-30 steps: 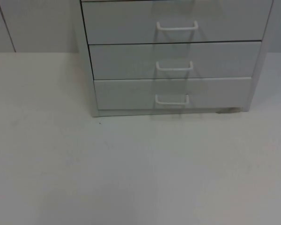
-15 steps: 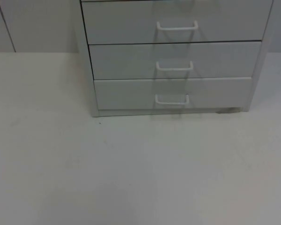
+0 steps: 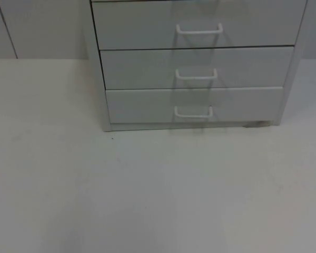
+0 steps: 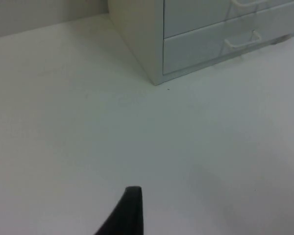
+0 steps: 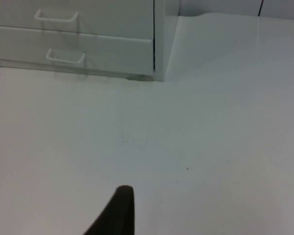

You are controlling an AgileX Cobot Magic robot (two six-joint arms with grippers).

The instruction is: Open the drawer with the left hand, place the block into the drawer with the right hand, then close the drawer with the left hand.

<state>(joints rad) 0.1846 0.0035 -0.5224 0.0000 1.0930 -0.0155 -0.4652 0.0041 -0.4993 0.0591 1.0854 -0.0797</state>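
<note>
Standing at the table's (image 3: 147, 200) far edge, we list one white drawer unit (image 3: 195, 68), three drawers shut. Left gripper (image 4: 130, 210) and right gripper (image 5: 118, 210) hang above bare table; whether either is open or closed, we cannot tell.

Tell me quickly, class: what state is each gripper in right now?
Left gripper: above the bare table, away from the drawer cabinet; state cannot be told.
Right gripper: above the table on the cabinet's other side; state cannot be told.

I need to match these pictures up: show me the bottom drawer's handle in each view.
Top view: bottom drawer's handle, lowest of three on the cabinet front.
Left wrist view: handle, past the cabinet's near corner.
Right wrist view: handle, under another.
Shared landmark: the cabinet.
</note>
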